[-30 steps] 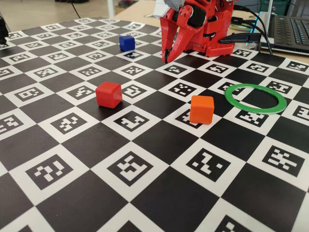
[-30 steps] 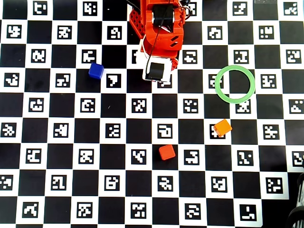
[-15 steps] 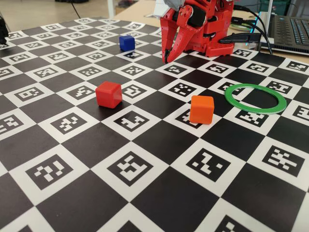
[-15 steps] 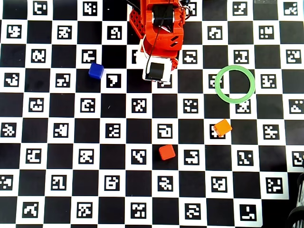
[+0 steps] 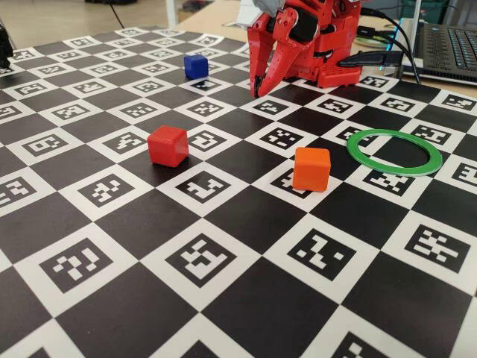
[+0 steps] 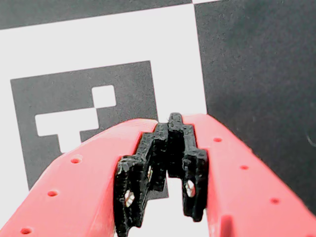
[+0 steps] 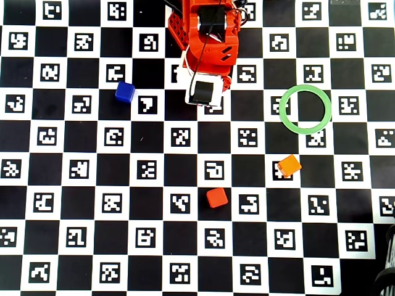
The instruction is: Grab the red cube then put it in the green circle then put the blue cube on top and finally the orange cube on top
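The red cube (image 5: 168, 145) (image 7: 216, 197) rests alone on the checkerboard, well in front of the arm. To its right in the fixed view is the orange cube (image 5: 311, 168) (image 7: 289, 165), near the green circle (image 5: 395, 171) (image 7: 282, 109), which holds nothing. The blue cube (image 5: 196, 66) (image 7: 125, 92) sits at the back, left of the arm. My red gripper (image 5: 256, 94) (image 6: 168, 121) points down close over a marker square by the arm's base, shut with nothing in it. No cube shows in the wrist view.
The red arm base (image 5: 328, 45) (image 7: 207, 24) stands at the board's far edge. A laptop (image 5: 451, 45) and cables (image 5: 373, 56) lie behind it at the right. The marker-patterned mat (image 5: 223, 246) covers the table.
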`<move>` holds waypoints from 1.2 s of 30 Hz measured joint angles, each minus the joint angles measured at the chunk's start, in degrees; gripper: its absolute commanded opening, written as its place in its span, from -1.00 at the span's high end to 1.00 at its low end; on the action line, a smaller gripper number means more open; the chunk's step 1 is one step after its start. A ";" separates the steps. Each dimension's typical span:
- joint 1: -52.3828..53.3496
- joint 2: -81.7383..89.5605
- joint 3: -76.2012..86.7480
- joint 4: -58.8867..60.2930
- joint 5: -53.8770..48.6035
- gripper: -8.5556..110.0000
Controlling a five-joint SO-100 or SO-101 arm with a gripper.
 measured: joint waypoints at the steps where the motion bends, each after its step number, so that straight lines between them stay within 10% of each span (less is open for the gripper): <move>1: 0.00 0.00 0.00 0.00 0.00 0.95; 24: -0.44 0.00 0.00 0.00 -0.79 0.95; 36: -1.58 -15.47 -21.62 0.97 15.91 0.95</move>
